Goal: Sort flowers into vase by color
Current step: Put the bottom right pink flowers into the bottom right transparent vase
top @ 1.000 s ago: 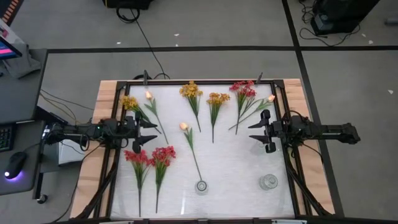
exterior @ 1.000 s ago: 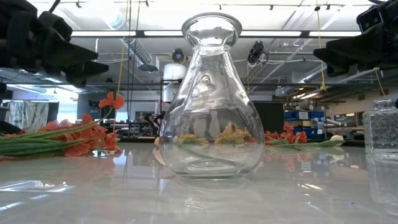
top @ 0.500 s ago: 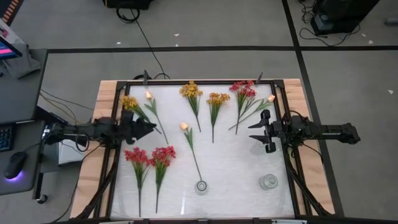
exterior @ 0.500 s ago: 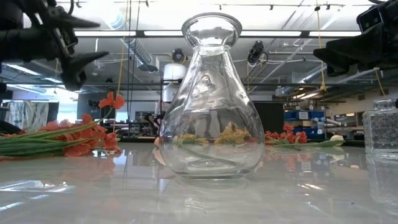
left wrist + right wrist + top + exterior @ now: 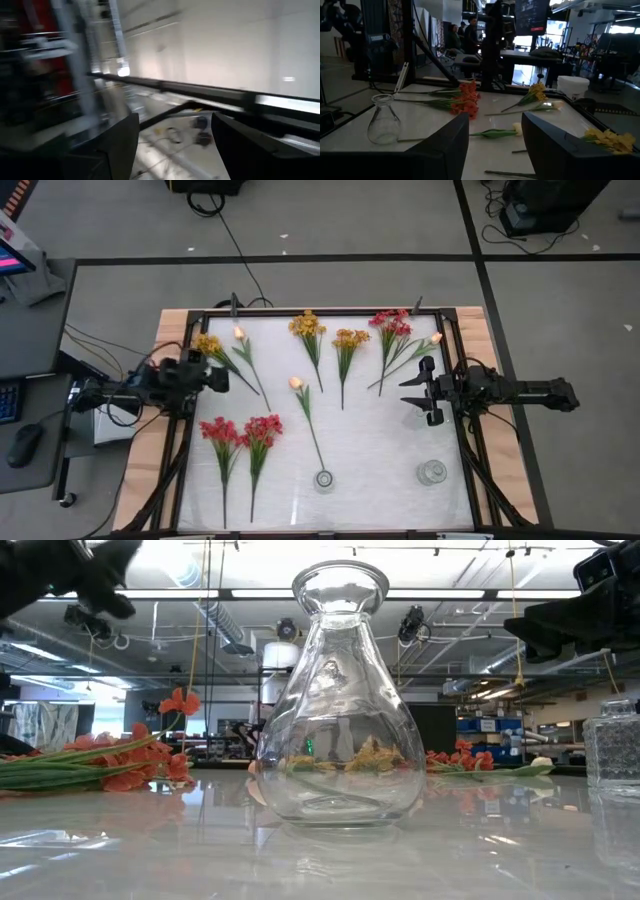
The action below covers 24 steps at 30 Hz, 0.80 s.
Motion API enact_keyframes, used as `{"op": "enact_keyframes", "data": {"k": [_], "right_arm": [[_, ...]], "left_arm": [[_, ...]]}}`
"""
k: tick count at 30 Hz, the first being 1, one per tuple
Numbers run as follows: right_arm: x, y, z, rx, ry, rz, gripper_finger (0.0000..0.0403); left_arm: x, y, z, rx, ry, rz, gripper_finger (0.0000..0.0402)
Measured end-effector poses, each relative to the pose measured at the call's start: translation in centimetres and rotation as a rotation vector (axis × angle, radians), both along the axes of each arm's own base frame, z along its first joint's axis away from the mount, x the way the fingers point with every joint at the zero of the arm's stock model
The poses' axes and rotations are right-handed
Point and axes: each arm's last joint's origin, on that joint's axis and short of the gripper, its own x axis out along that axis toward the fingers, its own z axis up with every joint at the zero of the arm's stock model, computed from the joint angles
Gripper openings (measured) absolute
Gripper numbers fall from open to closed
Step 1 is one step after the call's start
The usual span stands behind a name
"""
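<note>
The flowers lie flat on the white table. There are yellow clusters, red clusters and peach buds. A clear round-bellied vase stands near the front edge, and a cut-glass vase stands to its right. My left gripper is open at the left edge, tipped upward, above the flowers. My right gripper is open at the right edge, held level over the table.
A dark frame runs round the table top. The middle of the table between the two grippers has flowers lying on it. Beyond the table there are desks, screens and people in the room.
My left gripper has risen, rolled about its own axis and tipped its fingers upward, drawing back a little toward the table's left edge. No flower has moved.
</note>
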Motion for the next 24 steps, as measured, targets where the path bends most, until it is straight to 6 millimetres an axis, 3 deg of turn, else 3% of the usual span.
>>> {"op": "enact_keyframes", "data": {"k": [5,8,16,20,24], "right_arm": [[0.0,0.0,0.0,0.000,0.000,0.000,0.0192],[0.0,0.0,0.0,0.000,-0.001,0.000,0.0192],[0.0,0.0,0.0,0.000,0.000,0.000,0.0192],[0.0,0.0,0.0,0.000,-0.001,0.000,0.0192],[0.0,0.0,0.0,0.000,0.000,0.000,0.0192]], "left_arm": [[-0.4,0.2,1.1,-0.081,-0.045,0.034,0.0254],[-0.6,0.2,2.6,-0.038,-0.004,0.067,0.0254],[-0.5,0.0,9.7,0.321,0.507,0.142,0.0254],[1.0,-0.2,12.4,0.431,0.742,0.096,0.0254],[3.4,-0.5,13.7,0.445,0.999,-0.020,0.0254]]}}
